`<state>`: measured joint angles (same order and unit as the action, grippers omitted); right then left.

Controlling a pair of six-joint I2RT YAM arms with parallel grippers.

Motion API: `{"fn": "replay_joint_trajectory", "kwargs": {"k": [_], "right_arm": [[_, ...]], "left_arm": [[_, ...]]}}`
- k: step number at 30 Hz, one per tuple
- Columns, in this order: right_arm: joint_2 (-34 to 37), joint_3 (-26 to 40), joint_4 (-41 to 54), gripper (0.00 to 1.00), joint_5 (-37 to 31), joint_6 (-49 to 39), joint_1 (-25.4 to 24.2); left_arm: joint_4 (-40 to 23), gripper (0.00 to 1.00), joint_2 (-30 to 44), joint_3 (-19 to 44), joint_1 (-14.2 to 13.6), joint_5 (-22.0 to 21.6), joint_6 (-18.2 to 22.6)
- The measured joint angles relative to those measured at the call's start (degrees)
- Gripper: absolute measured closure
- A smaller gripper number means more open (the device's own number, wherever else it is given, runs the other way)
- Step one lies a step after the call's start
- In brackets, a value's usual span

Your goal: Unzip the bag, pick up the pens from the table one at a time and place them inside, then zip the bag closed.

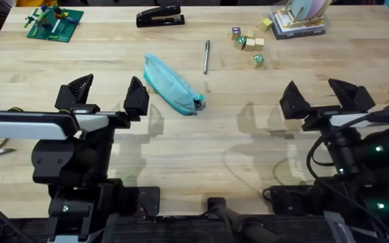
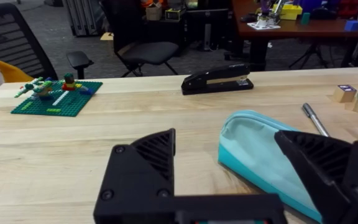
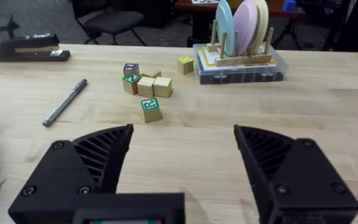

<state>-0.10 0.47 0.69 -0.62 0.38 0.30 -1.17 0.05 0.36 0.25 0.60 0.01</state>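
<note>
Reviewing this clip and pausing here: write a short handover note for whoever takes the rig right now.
Left gripper: open, empty, above the table near the bag.
Right gripper: open, empty, on the right side.
Bag lies mid-table, apparently zipped, pull end toward the arms. Pen lies on the table just beyond it, apart from it.
Done: nothing visible.
Left: unzip the bag, put the pen inside, zip it closed.

Left claw [image 1: 107, 95] spread wide; right claw [image 1: 327, 96] likewise, both empty.

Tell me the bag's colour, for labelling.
Teal-turquoise bag, clearest in the overhead view.
</note>
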Motion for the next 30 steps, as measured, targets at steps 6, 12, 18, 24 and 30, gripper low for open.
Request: {"fn": "replay_joint_trajectory", "kwargs": {"k": [6,12,18,24,30], "right_arm": [[0.0,0.0,0.4,0.005,0.0,0.0,0.0],[0.0,0.1,0.5,0.004,0.0,0.0,0.0],[0.0,0.1,0.6,0.004,0.0,0.0,0.0],[0.0,0.1,0.6,0.004,0.0,0.0,0.0],[0.0,0.3,0.8,0.005,0.4,0.0,0.0]], "left_arm": [[-0.1,0.007,0.0,0.0,0.0,0.0,0.0],[-0.1,0.008,0.0,0.0,0.0,0.0,0.0],[0.0,0.007,0.0,0.0,0.0,0.0,0.0],[0.1,0.007,0.0,0.0,0.0,0.0,0.0],[-0.1,0.008,0.0,0.0,0.0,0.0,0.0]]}}
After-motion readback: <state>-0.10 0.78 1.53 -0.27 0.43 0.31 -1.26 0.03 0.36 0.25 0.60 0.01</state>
